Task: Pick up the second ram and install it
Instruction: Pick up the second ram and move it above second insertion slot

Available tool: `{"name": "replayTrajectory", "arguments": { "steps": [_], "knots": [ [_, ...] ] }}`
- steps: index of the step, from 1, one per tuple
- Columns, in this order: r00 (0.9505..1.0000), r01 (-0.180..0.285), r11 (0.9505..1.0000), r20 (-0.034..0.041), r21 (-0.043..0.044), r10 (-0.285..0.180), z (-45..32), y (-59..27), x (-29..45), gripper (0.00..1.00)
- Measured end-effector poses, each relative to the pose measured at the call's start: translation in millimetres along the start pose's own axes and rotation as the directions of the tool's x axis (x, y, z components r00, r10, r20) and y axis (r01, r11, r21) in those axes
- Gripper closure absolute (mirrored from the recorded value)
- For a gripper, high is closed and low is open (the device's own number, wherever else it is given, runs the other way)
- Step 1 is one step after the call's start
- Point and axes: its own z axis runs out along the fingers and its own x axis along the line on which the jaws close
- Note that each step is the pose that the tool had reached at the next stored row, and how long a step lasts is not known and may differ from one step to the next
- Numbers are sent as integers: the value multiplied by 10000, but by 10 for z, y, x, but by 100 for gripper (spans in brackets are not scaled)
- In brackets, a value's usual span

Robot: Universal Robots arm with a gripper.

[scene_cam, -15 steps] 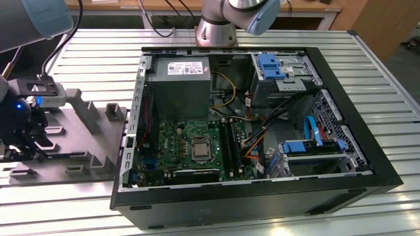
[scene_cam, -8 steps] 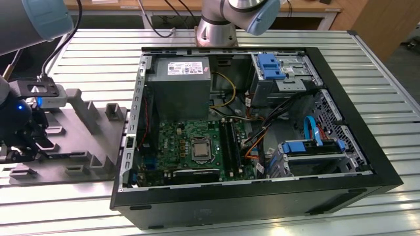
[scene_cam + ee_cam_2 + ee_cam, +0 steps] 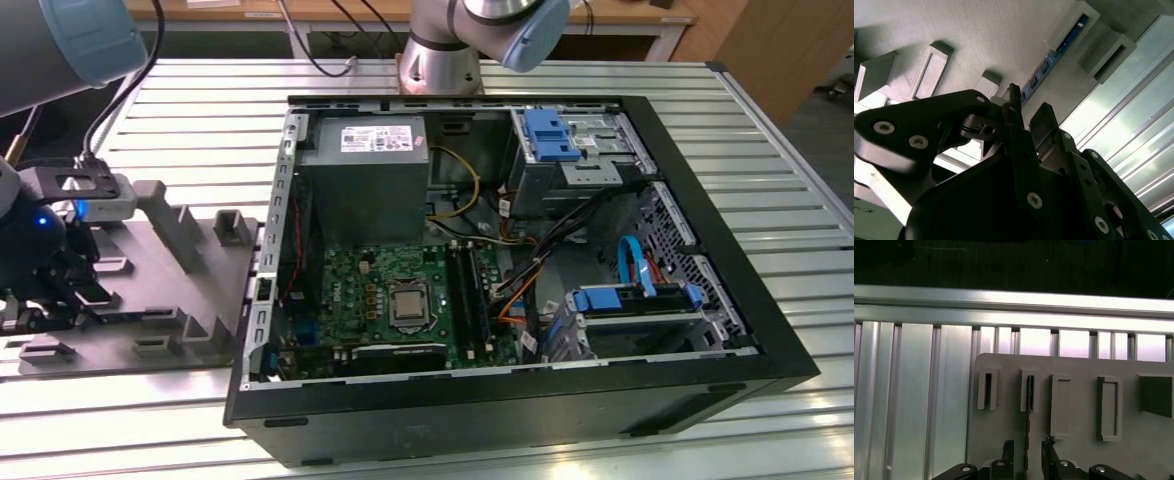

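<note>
Hand (image 3: 1028, 449) is down over the grey plate (image 3: 200, 300), which lies on the slatted tabletop (image 3: 747, 120) at the exterior view's left, beside the open case (image 3: 534, 400).

Ram (image 3: 1027, 432) is on the plate, standing on its long edge. One end sits in a slotted holder (image 3: 1035, 390). In the first wrist view I see it edge-on as a thin dark line running from that holder to a point between the two fingers. In the second wrist view the ram (image 3: 1054, 57) shows blue, lying along the plate (image 3: 979, 40) with its near end at the hand (image 3: 1028, 107).

Hand state: parted, one finger (image 3: 1008, 450) on each side of the ram. In the first wrist view there is a gap between stick and finger on both sides. It has hold of nothing that I can see.

In the exterior view the hand (image 3: 60, 285) is a dark mass low over the plate's far-left part, well apart from the case.

Case: lies on its side, open face up. The green board (image 3: 387, 280) is exposed, with the black slots (image 3: 461, 290) just beside the processor socket. I cannot tell whether any slot is filled.
</note>
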Motion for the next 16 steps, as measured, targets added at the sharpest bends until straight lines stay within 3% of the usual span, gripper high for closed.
{"name": "replayTrajectory", "arguments": {
  "steps": [16],
  "knots": [
    [10000,55,10000,1,11,-55,67,11,8,65]
  ]
}}
